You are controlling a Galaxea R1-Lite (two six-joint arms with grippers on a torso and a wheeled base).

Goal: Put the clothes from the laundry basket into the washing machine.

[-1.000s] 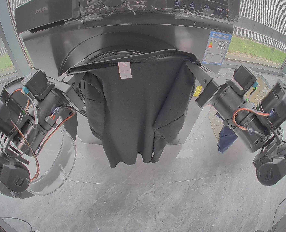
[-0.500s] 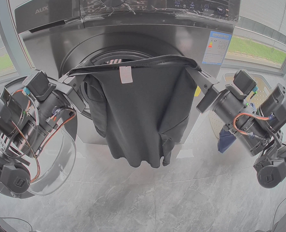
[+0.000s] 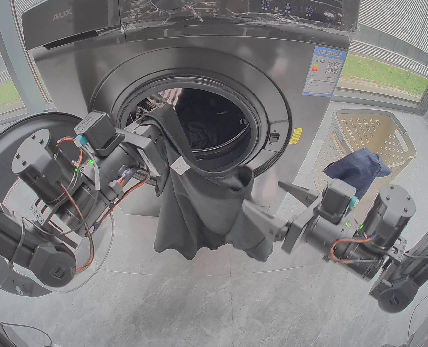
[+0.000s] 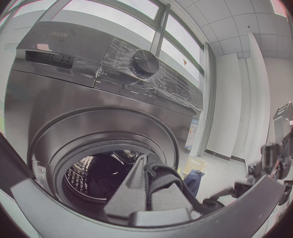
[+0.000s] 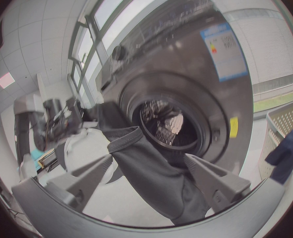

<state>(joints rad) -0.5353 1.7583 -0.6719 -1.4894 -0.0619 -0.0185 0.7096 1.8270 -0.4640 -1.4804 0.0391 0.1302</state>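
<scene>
We're dropping the right gripper (image 3: 276, 203) low, jaws now gaping open beside the shirt (image 3: 199, 203), while the left gripper (image 3: 149, 124) is staying clamped on its collar at the washer (image 3: 281, 73) mouth (most of it's dangling outside), so we're only half loaded.

Washing machine (image 3: 296, 63): grey front-loader, door (image 3: 11, 131) swung open, dark clothing (image 3: 209, 121) inside the drum. Dark grey garment (image 3: 199, 203): one end pinched in the left gripper (image 3: 146, 124) at the drum's mouth, the rest hanging below the opening. Laundry basket (image 3: 397, 136): beige, perforated, just right of the machine, navy garment (image 3: 356, 167) draped over its rim.
</scene>
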